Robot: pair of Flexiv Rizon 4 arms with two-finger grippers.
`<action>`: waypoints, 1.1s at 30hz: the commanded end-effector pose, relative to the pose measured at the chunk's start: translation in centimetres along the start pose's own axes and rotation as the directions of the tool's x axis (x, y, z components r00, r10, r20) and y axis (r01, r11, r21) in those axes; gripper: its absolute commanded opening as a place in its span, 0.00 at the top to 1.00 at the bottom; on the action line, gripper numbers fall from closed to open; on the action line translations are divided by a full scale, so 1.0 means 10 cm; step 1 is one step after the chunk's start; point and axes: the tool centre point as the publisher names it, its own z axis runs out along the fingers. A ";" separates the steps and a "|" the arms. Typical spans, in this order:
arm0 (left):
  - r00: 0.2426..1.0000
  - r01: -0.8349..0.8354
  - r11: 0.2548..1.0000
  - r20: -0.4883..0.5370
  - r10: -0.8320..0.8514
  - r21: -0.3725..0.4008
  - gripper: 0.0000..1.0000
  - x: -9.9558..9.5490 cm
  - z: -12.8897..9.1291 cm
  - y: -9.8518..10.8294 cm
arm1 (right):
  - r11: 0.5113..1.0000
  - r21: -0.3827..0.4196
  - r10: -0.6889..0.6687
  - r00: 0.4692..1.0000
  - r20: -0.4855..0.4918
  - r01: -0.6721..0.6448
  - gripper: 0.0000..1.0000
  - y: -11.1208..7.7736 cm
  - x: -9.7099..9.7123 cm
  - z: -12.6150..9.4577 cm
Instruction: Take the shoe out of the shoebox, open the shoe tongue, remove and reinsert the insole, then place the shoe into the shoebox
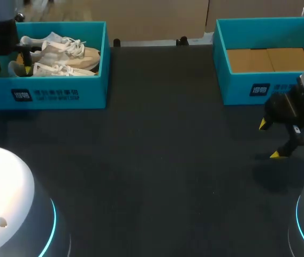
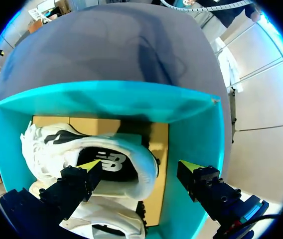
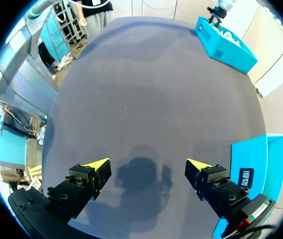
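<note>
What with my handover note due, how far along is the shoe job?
Nothing is finished: both white lace-up sneakers lie in the left teal shoebox. In hand: the left arm's open jaws hang over one sneaker's opening, gripping nothing. The right arm's open jaws hover above the dark table. Left: lifting out, tongue, insole, boxing.

Left tool (image 2: 140,167), fingers spread wide, pointing down; right tool (image 1: 270,139), fingers apart, angled downward.
</note>
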 end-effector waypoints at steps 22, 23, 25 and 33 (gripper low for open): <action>1.000 0.031 1.000 0.002 -0.031 0.007 0.12 0.01 0.35 0.07 | 1.000 0.002 -0.001 1.000 0.002 0.001 0.00 0.00 0.01 0.00; 1.000 0.030 1.000 0.003 -0.030 0.007 0.13 0.01 0.35 0.08 | 1.000 0.002 -0.001 1.000 0.002 0.001 0.00 0.00 0.01 0.00; 1.000 0.028 1.000 0.006 -0.028 0.007 0.16 0.03 0.37 0.07 | 1.000 0.002 -0.001 1.000 0.002 0.001 0.00 0.00 0.01 0.00; 1.000 0.027 1.000 0.007 -0.027 -0.007 0.28 0.06 0.40 0.03 | 1.000 0.002 -0.001 1.000 0.002 0.001 0.00 0.00 0.01 0.00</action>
